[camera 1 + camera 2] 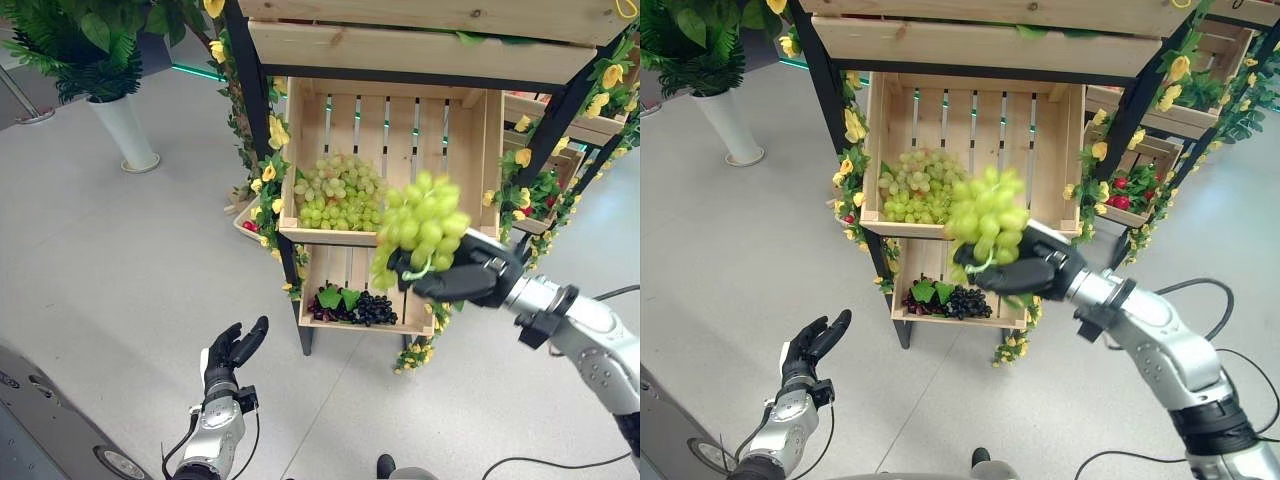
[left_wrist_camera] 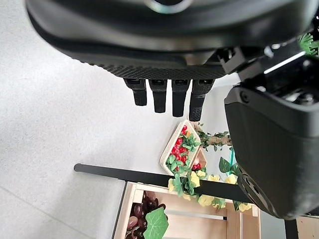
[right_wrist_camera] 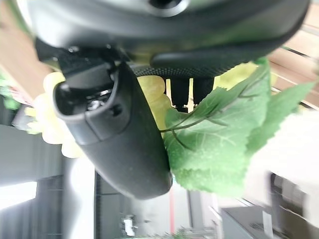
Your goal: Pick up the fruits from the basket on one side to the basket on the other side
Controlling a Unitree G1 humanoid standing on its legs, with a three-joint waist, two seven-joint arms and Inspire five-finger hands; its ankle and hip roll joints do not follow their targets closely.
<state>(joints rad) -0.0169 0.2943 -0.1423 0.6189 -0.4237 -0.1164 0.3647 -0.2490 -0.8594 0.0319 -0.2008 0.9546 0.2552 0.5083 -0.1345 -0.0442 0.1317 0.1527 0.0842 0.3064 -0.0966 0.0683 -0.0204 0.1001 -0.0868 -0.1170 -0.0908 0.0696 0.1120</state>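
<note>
Holding a green grape bunch (image 1: 420, 228) in right hand (image 1: 462, 277), fingers and thumb curled round stem end, bunch upright above the palm. Bunch in the air in front of upper crate (image 1: 480, 160), over its empty right half, near front rim; no contact with wood visible. Right wrist view: thumb (image 3: 117, 134) across pale grapes (image 3: 149, 94), green leaf (image 3: 219, 144) pressed against fingers (image 3: 180, 93).

Second pile of green grapes (image 1: 338, 190) lying in left half of upper crate. Lower crate (image 1: 410, 318): black grapes (image 1: 372, 309) with green leaves (image 1: 338, 297) at front left. Red fruit in a small side tray (image 2: 180, 148) by the rack's left post; more red fruit (image 1: 1126, 193) in a crate further right. Yellow flowers (image 1: 272, 135) with foliage along the black rack posts.

Left hand (image 1: 232, 352) low over grey floor, left of rack, well apart from both crates; fingers straight and loosely together, thumb out, nothing held. White planter (image 1: 125, 130) with a green plant at far left.
</note>
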